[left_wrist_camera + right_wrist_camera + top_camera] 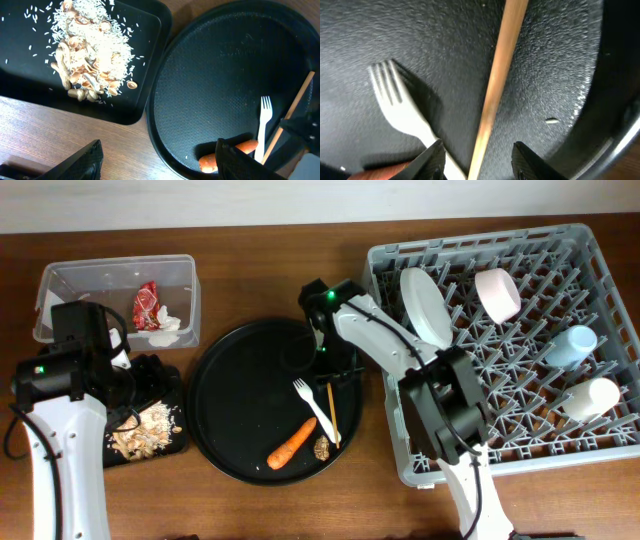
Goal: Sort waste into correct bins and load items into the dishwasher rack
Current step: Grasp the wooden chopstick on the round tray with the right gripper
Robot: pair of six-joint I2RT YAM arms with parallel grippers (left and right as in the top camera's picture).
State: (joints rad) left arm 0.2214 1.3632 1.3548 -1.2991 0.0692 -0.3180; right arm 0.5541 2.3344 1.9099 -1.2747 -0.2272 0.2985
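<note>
right claw (477, 147) low over the round tray (445, 30), tipped steeply down, fingers (432, 160) parted and straddling a chopstick (497, 75), a gap on either side, nothing clamped. right arm stretched leftward from beside the rack (520, 450), wrist bent over the tray's right rim. chopstick pale wood, flat on the tray, running away from the claw. just left of it a fork (400, 107), white plastic, tines pointing away, handle passing by the left finger. beyond the handle a carrot (292, 443), orange, lying slantwise near the tray's front edge, and beside that a brown lump (322, 448).

left claw (159, 145) wide apart and empty, hovering above the wood where the flat tray (145, 75) meets the round one, arm bent at the table's left side. on the flat tray a heap of rice (95, 45) mixed with beige shells. behind it a clear tub (60, 275) with a red wrapper (146, 307) and a white tissue (165, 325).

in the rack: a plate (425, 305) on edge, a pink bowl (497, 292), a blue cup (572, 345), a white cup (590, 397).
</note>
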